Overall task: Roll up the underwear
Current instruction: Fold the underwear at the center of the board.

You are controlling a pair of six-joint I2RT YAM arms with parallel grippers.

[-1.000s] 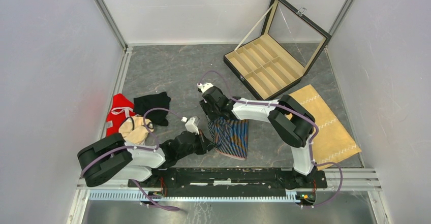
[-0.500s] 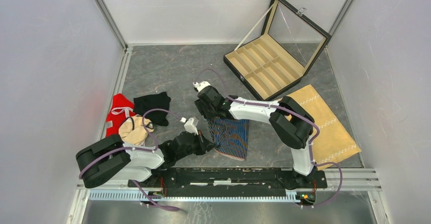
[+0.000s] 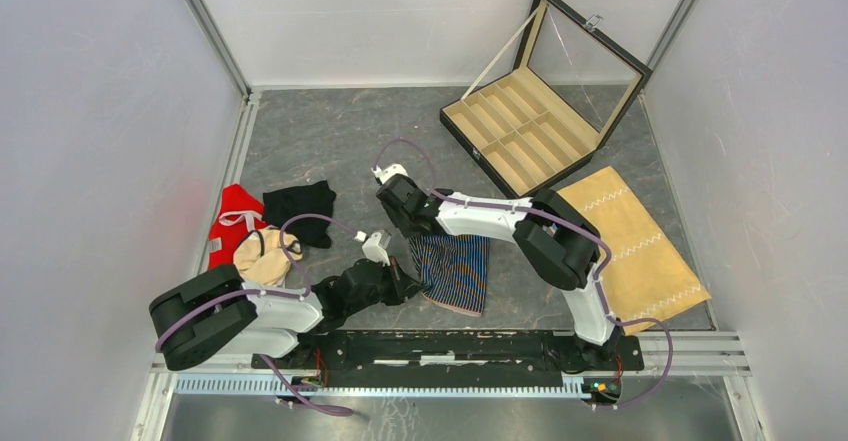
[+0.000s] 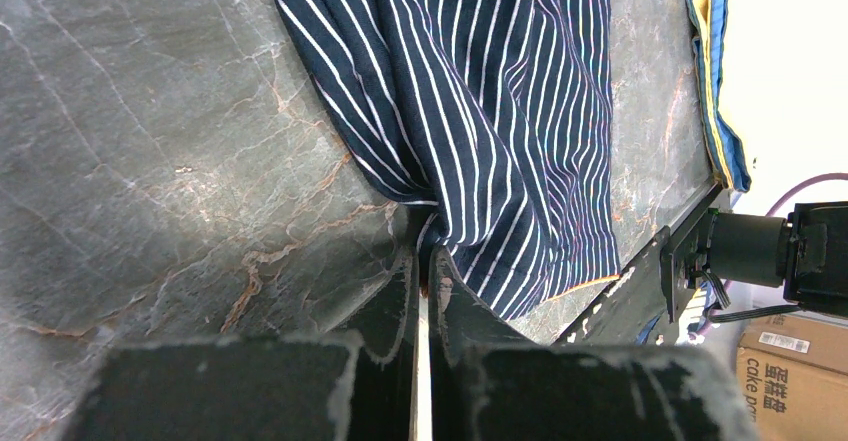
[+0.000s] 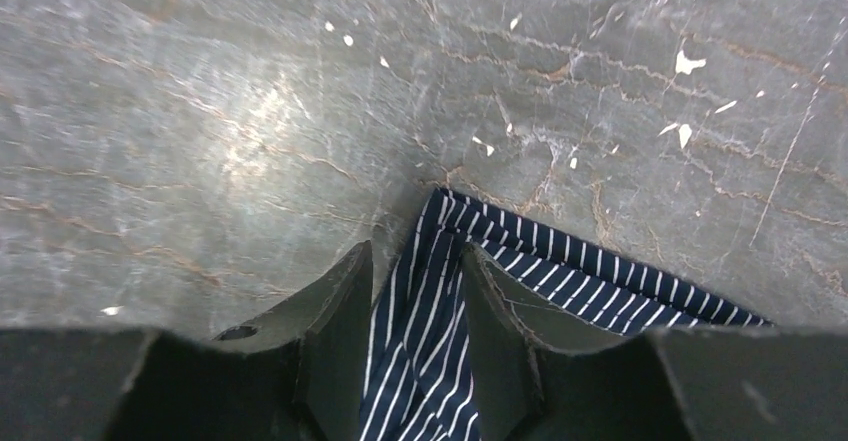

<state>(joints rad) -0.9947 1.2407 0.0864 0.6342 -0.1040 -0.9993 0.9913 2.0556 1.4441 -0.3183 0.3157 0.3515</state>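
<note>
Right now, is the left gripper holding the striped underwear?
Yes, the left gripper is shut on a bunched edge of the striped underwear.

Navy striped underwear (image 3: 455, 271) lies spread, black underwear (image 3: 300, 209) crumpled.

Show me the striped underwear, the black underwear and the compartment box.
striped underwear (image 3: 455, 271): top view, middle of the fabric.
black underwear (image 3: 298, 203): top view, its middle.
compartment box (image 3: 520, 129): top view, tan inner floor.
</note>
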